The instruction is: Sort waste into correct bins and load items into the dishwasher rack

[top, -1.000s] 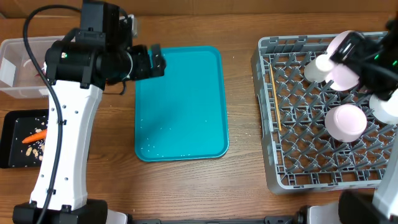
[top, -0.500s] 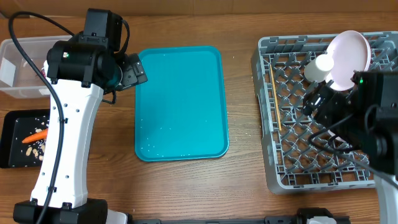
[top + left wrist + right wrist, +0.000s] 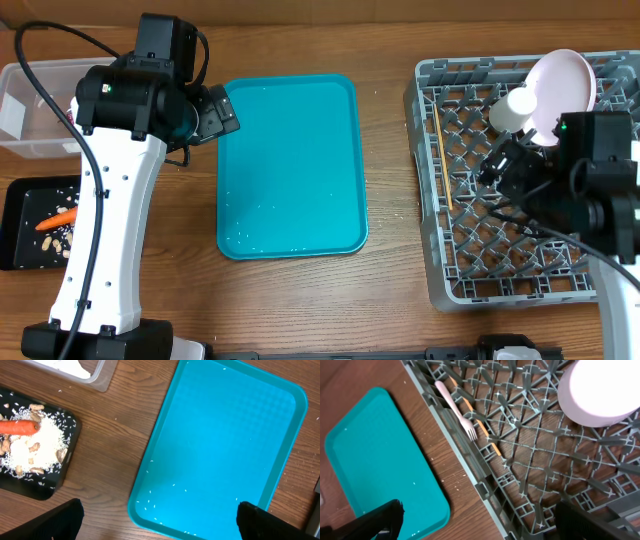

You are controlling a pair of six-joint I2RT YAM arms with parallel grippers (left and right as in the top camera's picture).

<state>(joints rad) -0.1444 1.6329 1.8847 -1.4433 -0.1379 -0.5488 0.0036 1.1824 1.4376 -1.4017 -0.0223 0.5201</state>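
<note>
My left gripper (image 3: pixel 218 113) hangs open and empty over the left edge of the teal tray (image 3: pixel 290 165). Its wrist view shows the black tray bin (image 3: pixel 59 481) holding an orange carrot (image 3: pixel 20 427), peanut-like scraps (image 3: pixel 34 447) and white crumbs (image 3: pixel 42 440). The clear tub bin (image 3: pixel 40 110) sits behind it. My right gripper (image 3: pixel 498 166) is open above the middle of the grey dishwasher rack (image 3: pixel 470 270). In the rack are an upright white plate (image 3: pixel 568 82), a cup (image 3: pixel 520 104), chopsticks (image 3: pixel 441 155), a fork (image 3: pixel 457 410) and an upturned bowl (image 3: pixel 600 392).
The teal tray (image 3: pixel 225 445) carries only scattered white grains. Bare wooden table shows between the tray and the rack (image 3: pixel 470 485) and in front of both. The left arm's white column stands between the black tray (image 3: pixel 20 250) and the teal tray.
The left gripper pulled back from over the teal tray to its left edge. The right arm swung from the rack's far right corner to over its middle, now covering the bowl from overhead.
</note>
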